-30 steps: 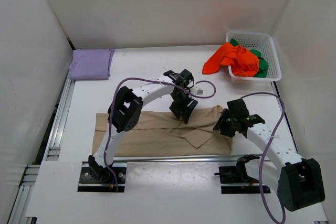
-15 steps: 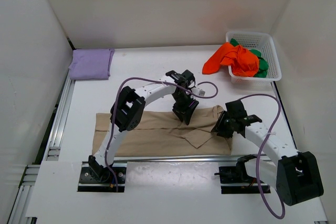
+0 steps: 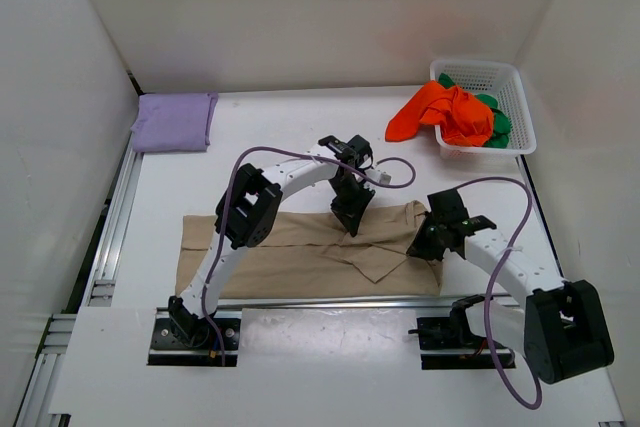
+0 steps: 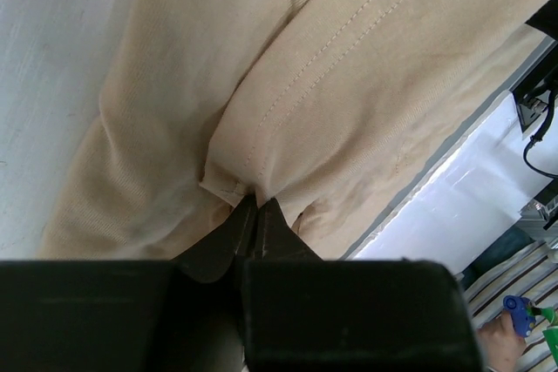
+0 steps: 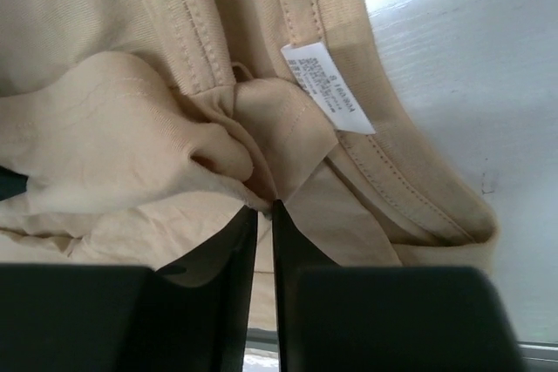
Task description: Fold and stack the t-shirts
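White walls box in a pale counter (image 3: 300, 137), and across its near half the beige t-shirt (image 3: 290, 257) lies spread flat, the largest thing on it. Both claws stood apart over this cloth a second ago and have now closed. The left claw (image 4: 255, 215) is pinched tight on a stitched hem corner some way in from the shirt's far edge. The right claw (image 5: 264, 213) is clamped on a bunched fold by the collar, close to the care label (image 5: 327, 84). With two holds taken, I judge that both claws are about to open again. The lavender t-shirt (image 3: 175, 122) sits folded in the far left corner. The orange-red t-shirt (image 3: 445, 112) spills over the rim of the white basket (image 3: 510, 82) at far right. Only scraps of the green t-shirt (image 3: 497, 122) show under it. How many layers each claw holds cannot be told, and the arms hide part of the beige shirt's far edge from above.
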You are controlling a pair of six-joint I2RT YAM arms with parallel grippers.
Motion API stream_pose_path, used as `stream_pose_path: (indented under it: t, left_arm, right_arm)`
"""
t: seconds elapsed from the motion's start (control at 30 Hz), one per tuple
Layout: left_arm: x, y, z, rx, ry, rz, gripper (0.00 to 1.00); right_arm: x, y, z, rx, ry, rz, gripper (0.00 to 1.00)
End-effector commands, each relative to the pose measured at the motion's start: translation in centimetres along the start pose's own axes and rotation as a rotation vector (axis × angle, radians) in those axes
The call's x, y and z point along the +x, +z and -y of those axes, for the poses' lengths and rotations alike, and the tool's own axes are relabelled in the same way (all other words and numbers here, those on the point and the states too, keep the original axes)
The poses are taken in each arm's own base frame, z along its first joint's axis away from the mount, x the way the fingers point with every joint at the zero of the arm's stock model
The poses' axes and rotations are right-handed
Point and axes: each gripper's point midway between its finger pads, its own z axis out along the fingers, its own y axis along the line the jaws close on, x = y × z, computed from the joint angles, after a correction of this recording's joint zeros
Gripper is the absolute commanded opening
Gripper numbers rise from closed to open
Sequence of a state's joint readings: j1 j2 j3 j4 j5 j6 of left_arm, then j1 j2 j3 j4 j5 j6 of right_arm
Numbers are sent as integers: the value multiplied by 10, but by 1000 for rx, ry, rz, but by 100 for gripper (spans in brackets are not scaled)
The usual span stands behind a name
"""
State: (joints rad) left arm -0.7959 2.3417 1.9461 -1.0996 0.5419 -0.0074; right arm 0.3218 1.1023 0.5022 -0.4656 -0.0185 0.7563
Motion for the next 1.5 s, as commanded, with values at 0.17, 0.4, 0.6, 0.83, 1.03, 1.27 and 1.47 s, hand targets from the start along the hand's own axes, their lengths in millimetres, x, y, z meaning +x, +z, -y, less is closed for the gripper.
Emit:
stream_pose_path:
  t: [0.17,0.4,0.6,0.83,1.03,1.27,1.47]
  left_arm:
    - [-17,-29,13,-13,55,89,11]
    - [-20,-37,5,-26,42,107,15]
    - [-22,-39,1,-28,38,120,13]
    - [-37,-63,-2,-68,61,204,10]
    - [-40,-62,-17,-143,59,217,10]
    - [-38,-50,-33,-189,41,192,12]
    - [-41,-55,-41,-242,41,205,67]
  right_arm:
    - [-17,-3,-13,-25,-11,47,40]
    - [-23,-1,-19,-47,-36,56,40]
    - [-24,3,-20,-48,-36,57,18]
    - [-20,-12,-21,-55,-36,49,0]
    - [-11,-33,-21,-72,-81,3,0]
    - [1,-30,-16,-65,-102,-71,0]
    - [-10,-29,-17,-42,-102,-94,23]
